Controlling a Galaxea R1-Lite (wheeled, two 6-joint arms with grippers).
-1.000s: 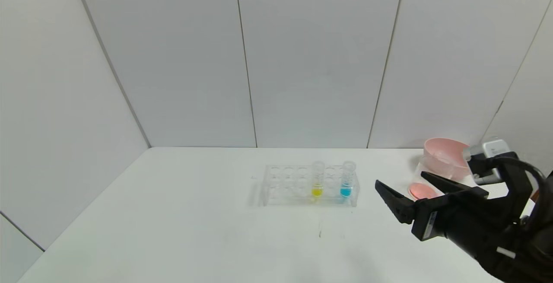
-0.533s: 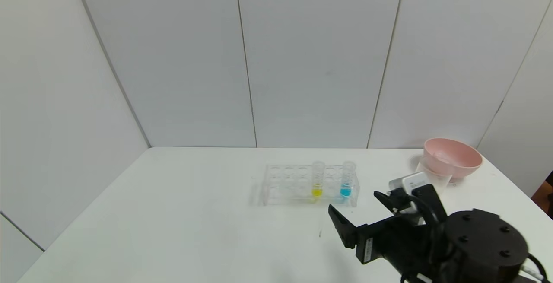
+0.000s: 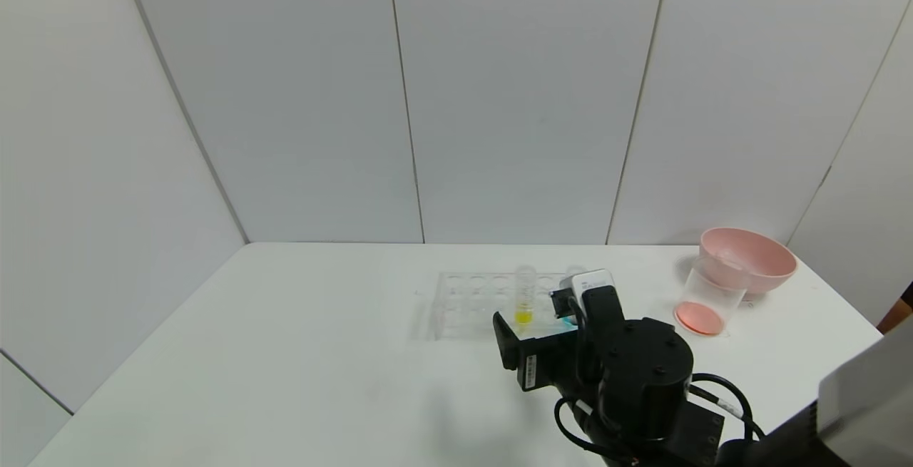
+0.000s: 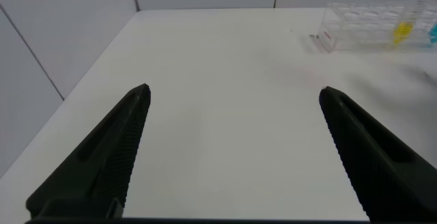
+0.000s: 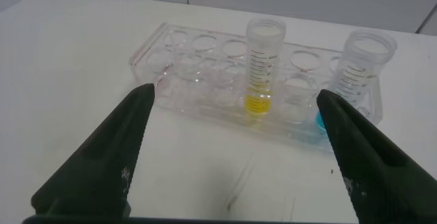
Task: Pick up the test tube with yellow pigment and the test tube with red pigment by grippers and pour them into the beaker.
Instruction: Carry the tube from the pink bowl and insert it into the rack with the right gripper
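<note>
Right wrist view: right hand (image 5: 235,159) spread wide, empty, facing rack (image 5: 205,67).
Yellow tube (image 5: 263,63): light, smooth, likely slippery; grip ribbed neck.
Left hand (image 4: 235,149): open, idle.

My right gripper (image 5: 235,156) is matt black plastic; the tube rack (image 5: 205,67) and beaker (image 3: 706,301) look clear, glossy plastic.

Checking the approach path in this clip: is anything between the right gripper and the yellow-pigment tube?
Nothing visible. In the right wrist view the right gripper is open, facing the test tube with yellow pigment, upright in the clear rack, with only bare table between. The blue tube stands off to one side.
</note>
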